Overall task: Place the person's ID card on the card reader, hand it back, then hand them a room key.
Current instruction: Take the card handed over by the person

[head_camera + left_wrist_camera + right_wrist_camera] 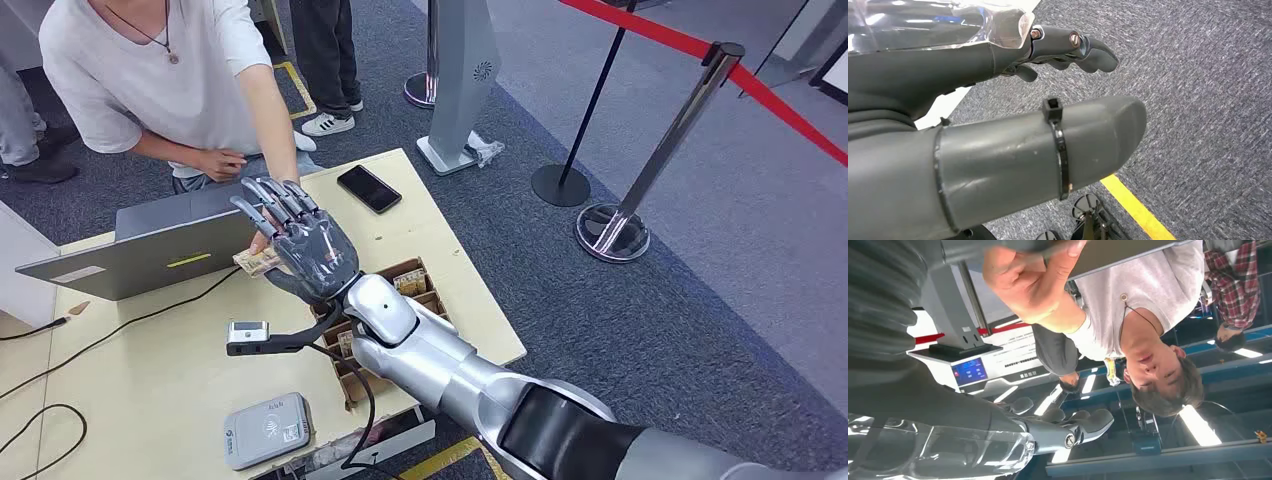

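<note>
Currently the right hand (300,245) is raised over the pale wooden desk (140,370) with fingers spread and apparently empty, meeting the person's hand (262,243), which holds a small tan card with a printed face (256,261), touching or just beside its palm. Can't tell whether that's the ID or a key, nor which way it's passing. Grey rounded card reader (266,431) sits bare at the near edge, brown cardboard divider box of cards (415,285) under the forearm. Judgement: a handover step; anything after it still open. Left hand (998,100) hangs over carpet, fingers loosely extended, empty
</note>
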